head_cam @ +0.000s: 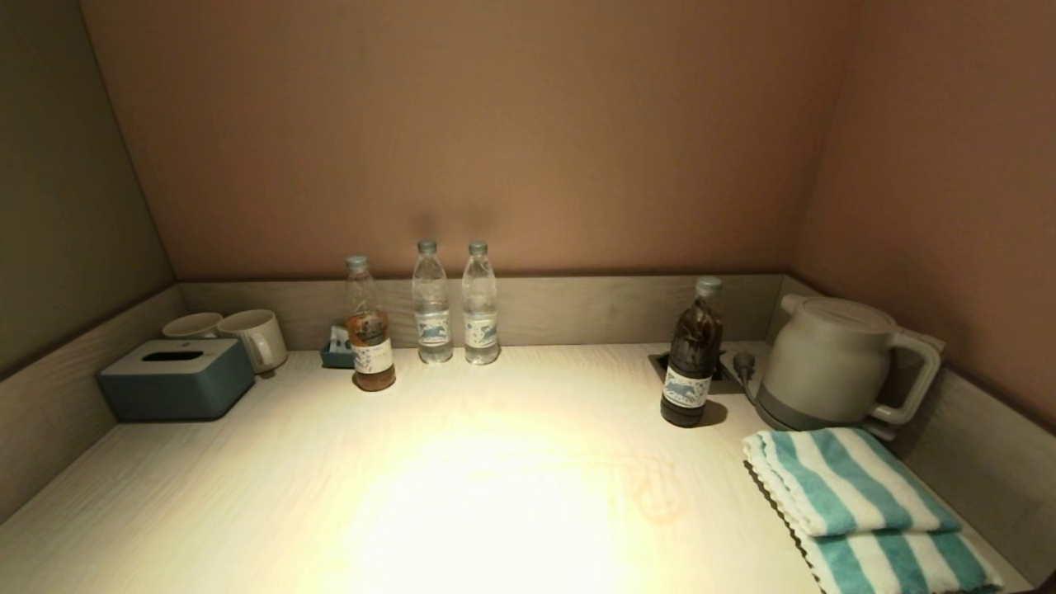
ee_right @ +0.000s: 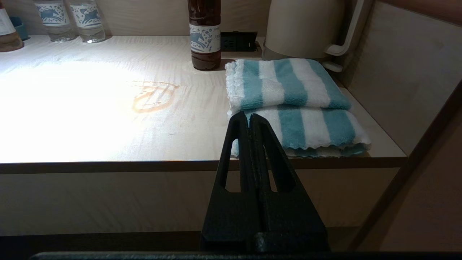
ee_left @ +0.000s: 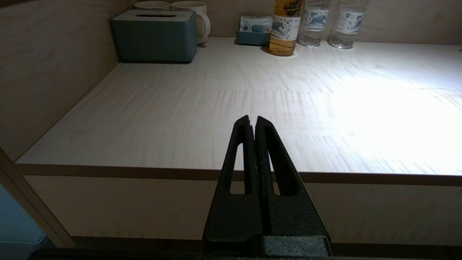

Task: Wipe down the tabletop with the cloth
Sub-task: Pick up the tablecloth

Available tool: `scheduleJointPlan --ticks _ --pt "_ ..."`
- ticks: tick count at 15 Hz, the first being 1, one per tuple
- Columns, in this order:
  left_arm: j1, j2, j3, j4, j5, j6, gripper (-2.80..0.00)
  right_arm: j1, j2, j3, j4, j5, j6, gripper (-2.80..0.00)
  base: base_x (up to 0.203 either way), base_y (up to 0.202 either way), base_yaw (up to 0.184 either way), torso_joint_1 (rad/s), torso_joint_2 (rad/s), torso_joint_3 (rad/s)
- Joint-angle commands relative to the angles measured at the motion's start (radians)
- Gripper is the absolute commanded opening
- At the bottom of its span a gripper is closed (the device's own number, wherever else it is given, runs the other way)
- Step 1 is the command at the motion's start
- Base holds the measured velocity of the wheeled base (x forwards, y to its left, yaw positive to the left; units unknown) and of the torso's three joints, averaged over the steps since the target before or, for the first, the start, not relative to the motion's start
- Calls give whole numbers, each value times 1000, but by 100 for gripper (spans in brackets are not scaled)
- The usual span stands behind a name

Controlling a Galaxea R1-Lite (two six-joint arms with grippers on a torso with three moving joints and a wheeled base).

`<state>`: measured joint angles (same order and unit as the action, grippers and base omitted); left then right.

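Plainly, cloth (head_cam: pixel 858 503): lay folded at the tabletop's (head_cam: pixel 330 495) four o'clock.
Left gripper (ee_left: pixel 252 121): fingers closed, empty.
Right gripper (ee_right: pixel 249 117): likewise.

Folded teal-striped cloth (head_cam: pixel 858 503) lies untouched — tabletop's (head_cam: pixel 462 478) right corner.

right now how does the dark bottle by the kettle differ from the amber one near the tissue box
The dark bottle holds near-black liquid filling it nearly to the neck; the amber bottle holds pale orange-brown liquid, with clear space above. The dark bottle stands on the right of the tabletop, beside the kettle; the amber bottle stands on the left, toward the tissue box. Both are upright, capped, and carry matching white-and-blue labels.
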<state>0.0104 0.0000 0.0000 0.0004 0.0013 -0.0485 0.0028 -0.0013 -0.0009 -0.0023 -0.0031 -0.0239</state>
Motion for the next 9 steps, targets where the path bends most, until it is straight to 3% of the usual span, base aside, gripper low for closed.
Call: scheduleJointPlan --ticks 1,5,9 --pt "0 2 0 0 0 -2 -280 0 1 -1 -1 -3 12 -280 0 0 0 0 0 0" --pt "0 2 0 0 0 -2 -280 0 1 -7 8 -7 9 -280 0 0 0 0 0 0" --pt "0 2 0 0 0 -2 -280 2 96 -175 118 12 8 -280 0 0 0 0 0 0"
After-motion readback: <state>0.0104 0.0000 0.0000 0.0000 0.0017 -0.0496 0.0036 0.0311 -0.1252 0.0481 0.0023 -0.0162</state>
